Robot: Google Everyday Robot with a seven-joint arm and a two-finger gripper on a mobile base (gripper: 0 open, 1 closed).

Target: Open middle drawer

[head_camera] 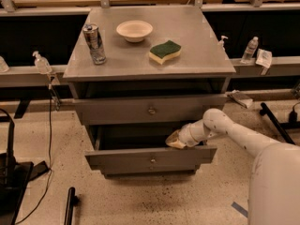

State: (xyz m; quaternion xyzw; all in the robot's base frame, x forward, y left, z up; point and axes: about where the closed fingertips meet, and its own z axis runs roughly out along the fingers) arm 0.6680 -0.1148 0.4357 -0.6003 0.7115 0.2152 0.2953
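The middle drawer is the grey one with a small round knob. It stands pulled well out from the cabinet, and its dark inside shows above its front. My gripper is at the end of my white arm, which reaches in from the right. The gripper sits just behind the top edge of the drawer's front, right of the knob, inside the opening. The top drawer above it is out a little, with its own knob. The lowest drawer is hidden beneath the middle drawer.
On the cabinet top stand a metal can, a white bowl and a green-and-yellow sponge. Bottles stand on the ledge at right, and a pump bottle at left. Cables and a black object lie on the floor at left.
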